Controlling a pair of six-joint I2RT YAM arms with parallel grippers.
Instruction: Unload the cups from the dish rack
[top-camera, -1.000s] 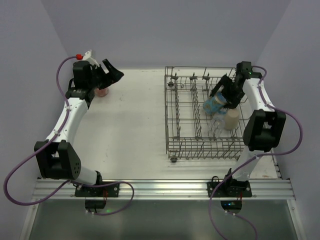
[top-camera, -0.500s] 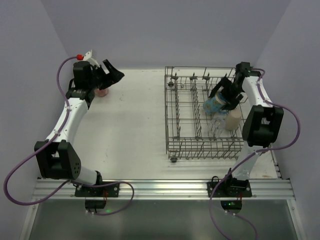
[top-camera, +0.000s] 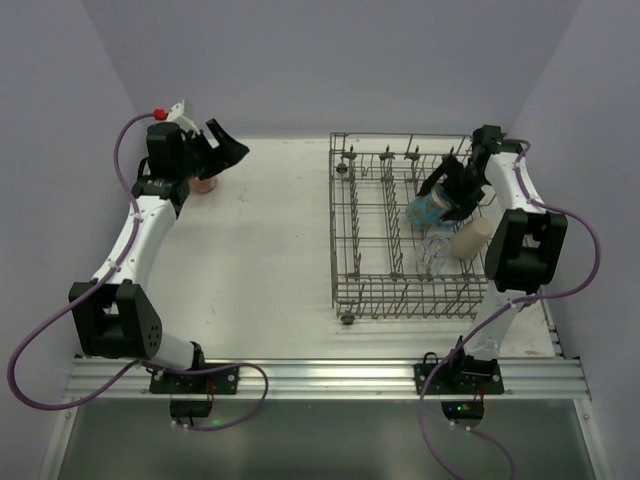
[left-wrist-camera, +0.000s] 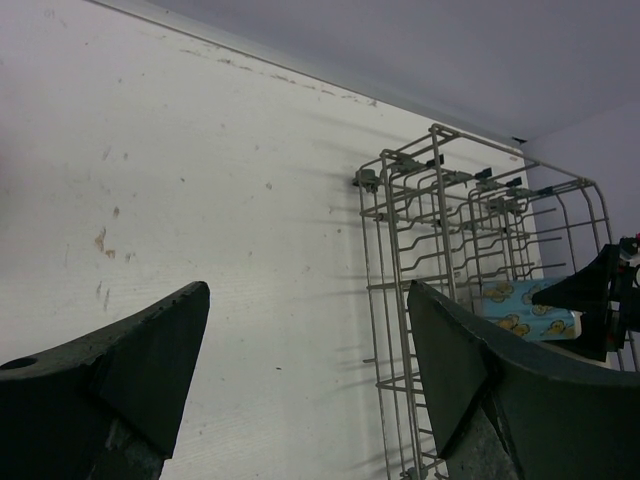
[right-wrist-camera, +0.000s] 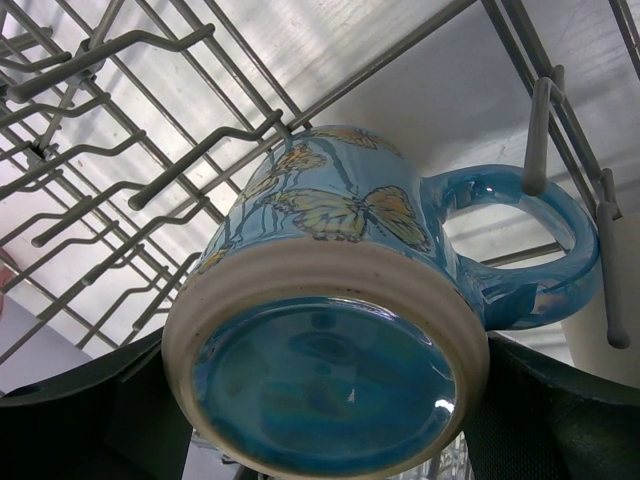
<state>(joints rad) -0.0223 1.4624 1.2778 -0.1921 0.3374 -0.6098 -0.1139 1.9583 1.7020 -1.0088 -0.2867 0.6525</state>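
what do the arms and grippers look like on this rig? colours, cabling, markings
The left arm and right arm: white links, black joint housings, a purple cable looping along each. A red cap on the left wrist. The left gripper and right gripper: matte black, broad wedge-shaped fingers.

Right gripper (top-camera: 441, 198) has pulled its jaws in onto the blue butterfly mug (right-wrist-camera: 330, 330). Plain beige cup (top-camera: 473, 237) beside it has tipped over to the right. Right arm (top-camera: 522, 250) elbow shifted slightly toward the dish rack (top-camera: 345, 250).
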